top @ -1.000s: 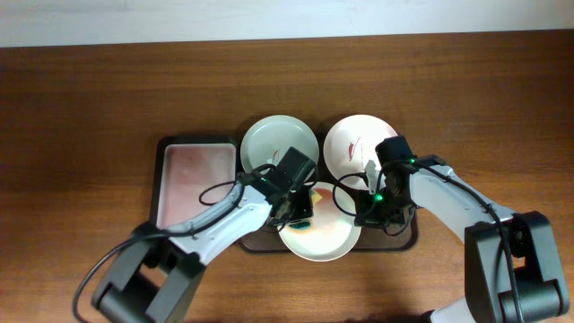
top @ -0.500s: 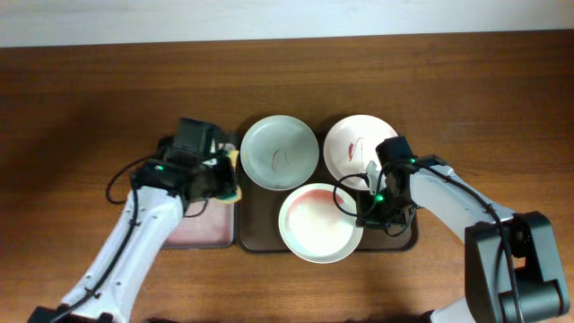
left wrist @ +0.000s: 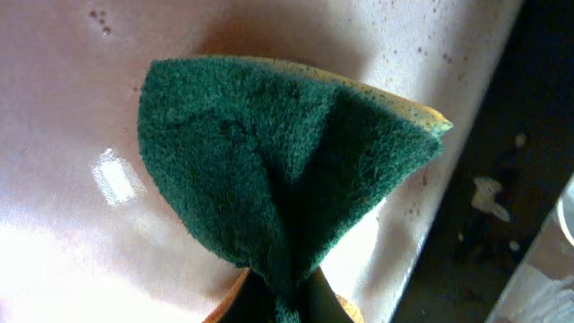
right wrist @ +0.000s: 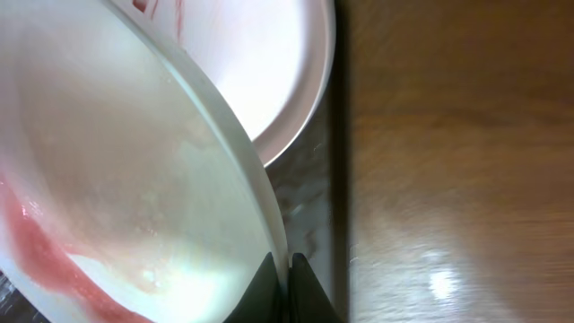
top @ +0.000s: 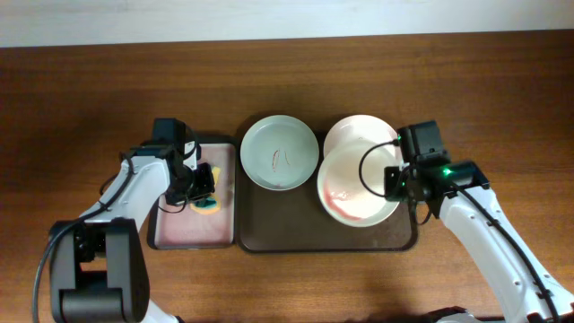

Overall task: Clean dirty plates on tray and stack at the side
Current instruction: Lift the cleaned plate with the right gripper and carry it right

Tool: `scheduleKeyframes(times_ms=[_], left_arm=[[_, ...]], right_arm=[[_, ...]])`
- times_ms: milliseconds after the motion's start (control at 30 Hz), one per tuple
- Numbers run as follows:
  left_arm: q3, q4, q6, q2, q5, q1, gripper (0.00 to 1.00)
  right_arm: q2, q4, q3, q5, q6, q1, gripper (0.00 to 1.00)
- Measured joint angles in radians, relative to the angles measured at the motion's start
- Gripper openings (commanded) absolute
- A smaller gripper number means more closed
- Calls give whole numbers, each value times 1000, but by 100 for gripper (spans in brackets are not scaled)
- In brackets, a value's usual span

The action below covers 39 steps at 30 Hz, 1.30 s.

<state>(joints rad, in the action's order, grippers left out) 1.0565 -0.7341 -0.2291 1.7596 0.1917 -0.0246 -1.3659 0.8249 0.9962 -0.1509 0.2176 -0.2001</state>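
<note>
My right gripper (top: 395,182) (right wrist: 287,285) is shut on the rim of a white plate (top: 357,187) (right wrist: 117,197) smeared red, held tilted above the dark tray (top: 278,224). Under it lies another white plate (top: 359,130) (right wrist: 269,81) with red marks. A pale green plate (top: 279,151) with a red mark sits on the tray's back left. My left gripper (top: 204,186) (left wrist: 285,309) is shut on a green and yellow sponge (top: 208,205) (left wrist: 278,170) over the pink tray (top: 170,215) (left wrist: 63,224).
The wooden table (top: 90,90) (right wrist: 448,135) surrounds both trays. The dark tray's right edge (right wrist: 339,179) lies beside the held plate.
My left arm carried the sponge from the front plate to the pink tray. My right gripper lifted that plate and moved it back and right, over the rear white plate.
</note>
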Motion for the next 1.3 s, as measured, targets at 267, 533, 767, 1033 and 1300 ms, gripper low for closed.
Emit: scheduleKeyframes(times_ms=[267,533,767,1033,1300], left_arm=[[0,39,3,1,-21,0,0],[0,39,3,1,-28,0,0],[0,39,3,1,-28,0,0],[0,39,3,1,-27,0,0],[0,39,3,1,-28,0,0]], right_arm=[[0,-29,28,-350,-6,-249,4],[0,-108,29,-806,-12,-560,4],[0,-161,29,-994,-12,-657,4],[0,-138,29,-766,121,-518,4],[0,-127,29,-264,244,-6,4]])
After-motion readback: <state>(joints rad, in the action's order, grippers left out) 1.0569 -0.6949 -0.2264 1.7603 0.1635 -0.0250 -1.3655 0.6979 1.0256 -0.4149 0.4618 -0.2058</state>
